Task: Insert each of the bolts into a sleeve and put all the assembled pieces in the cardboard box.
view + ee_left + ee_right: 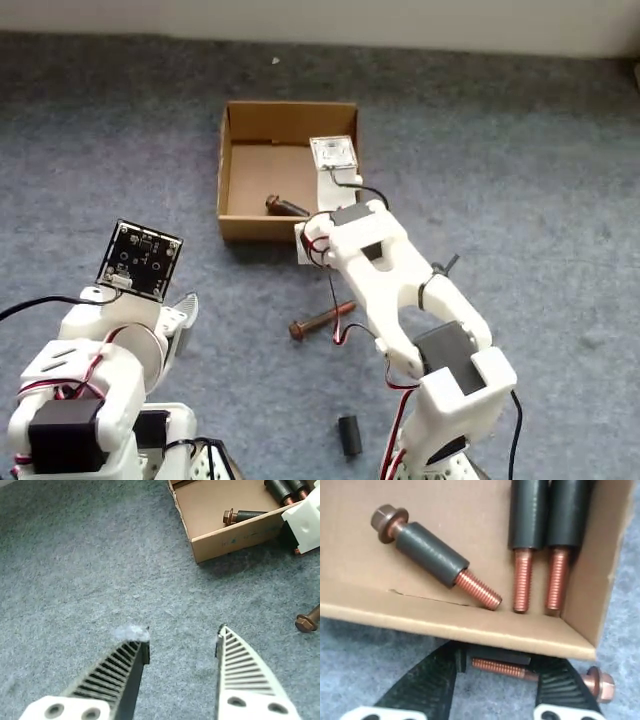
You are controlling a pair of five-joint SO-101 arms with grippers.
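High view: right arm hides the lower right corner of the cardboard box; one loose bolt and one sleeve lie below centre

Left wrist view: left gripper gapes over carpet

Right wrist view: three assembled pieces boxed, two cut off at the top; right gripper spread, one finger covering part of another bolt at the bottom

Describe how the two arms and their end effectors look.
The left arm and right arm have white blocky shells, black motors, red and black cables. The left end effector has tapering ribbed white fingers. A black circuit board tops its wrist.
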